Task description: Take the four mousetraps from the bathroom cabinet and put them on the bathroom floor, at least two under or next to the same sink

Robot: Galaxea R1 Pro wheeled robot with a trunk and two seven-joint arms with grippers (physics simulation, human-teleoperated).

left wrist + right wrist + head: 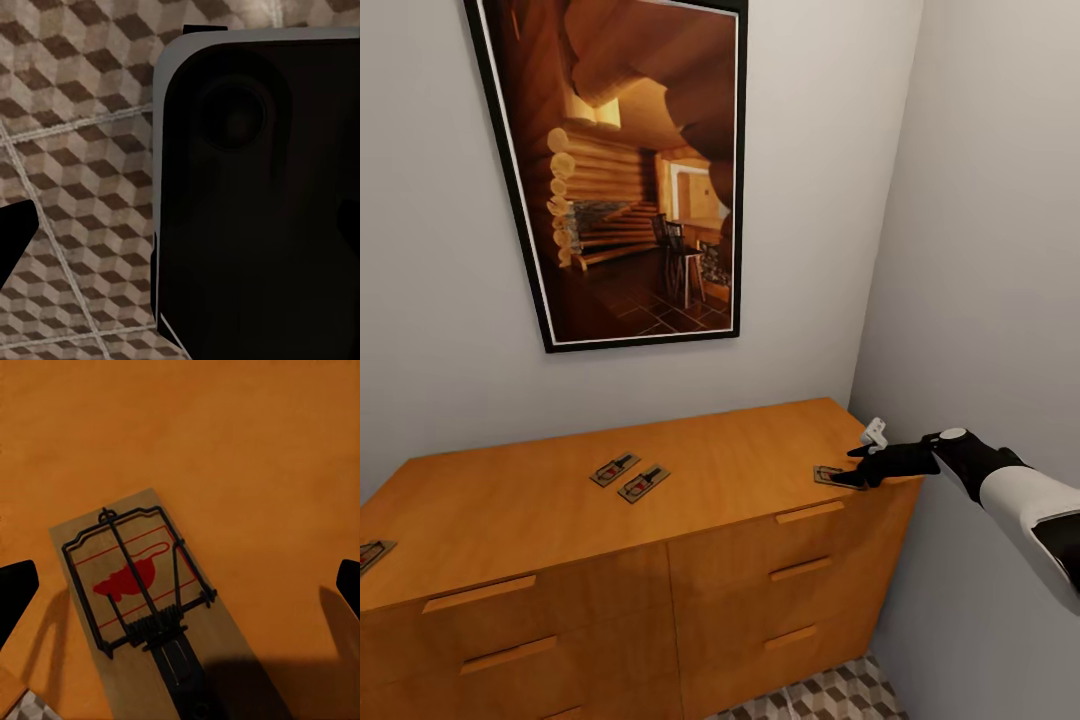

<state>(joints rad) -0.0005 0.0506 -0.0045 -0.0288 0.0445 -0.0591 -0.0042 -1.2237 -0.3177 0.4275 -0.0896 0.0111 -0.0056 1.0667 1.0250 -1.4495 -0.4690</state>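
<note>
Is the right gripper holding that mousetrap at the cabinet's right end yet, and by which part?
No. The right gripper is open, fingertips spread wide of the mousetrap, which lies flat on the cabinet.

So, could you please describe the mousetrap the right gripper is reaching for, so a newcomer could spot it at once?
Start at the wide orange-brown cabinet under the framed picture and follow its top to the right front corner. There a mousetrap lies flat at the edge, with the open right gripper at it. Unlike the pair of traps mid-top and the trap at the far left edge, it lies alone by the side wall.
</note>
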